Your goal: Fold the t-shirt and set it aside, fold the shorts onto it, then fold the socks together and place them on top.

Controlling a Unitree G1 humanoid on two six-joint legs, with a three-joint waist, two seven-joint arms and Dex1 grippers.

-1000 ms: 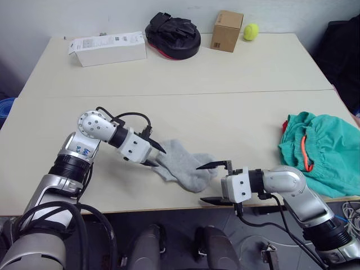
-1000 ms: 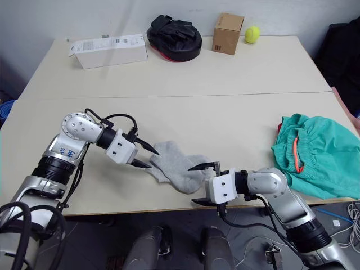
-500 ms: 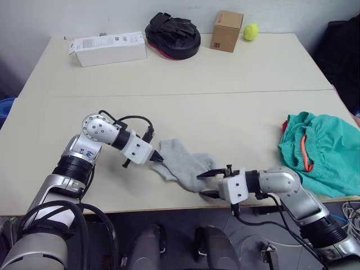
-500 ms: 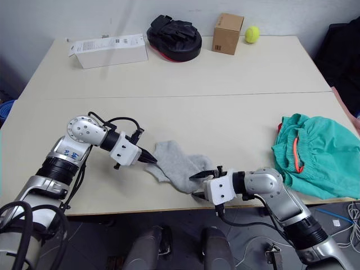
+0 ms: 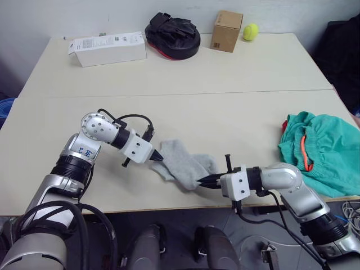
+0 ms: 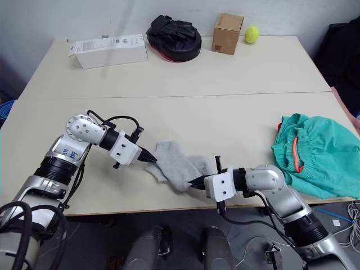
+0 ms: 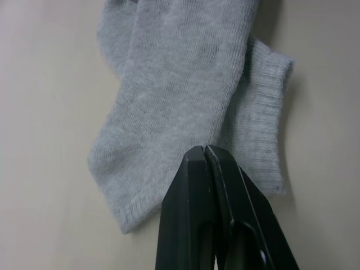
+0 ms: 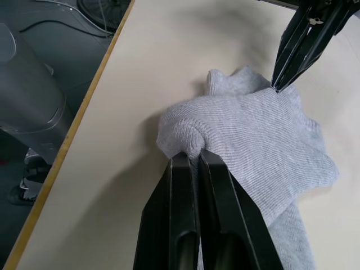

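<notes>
Near the table's (image 5: 236, 73) front edge, the socks (image 5: 183, 164) lie bunched between both arms. The right wrist view shows the right gripper (image 8: 194, 160) pinched tight on a raised fold of sock; the left wrist view shows the left gripper (image 7: 205, 151) clamped on the socks' other end. The shorts (image 5: 323, 149) sit heaped far right. A white box (image 5: 108, 48), black bag (image 5: 172, 35), cardboard box (image 5: 226, 31) and yellow ball (image 5: 250, 31) line the far edge.
</notes>
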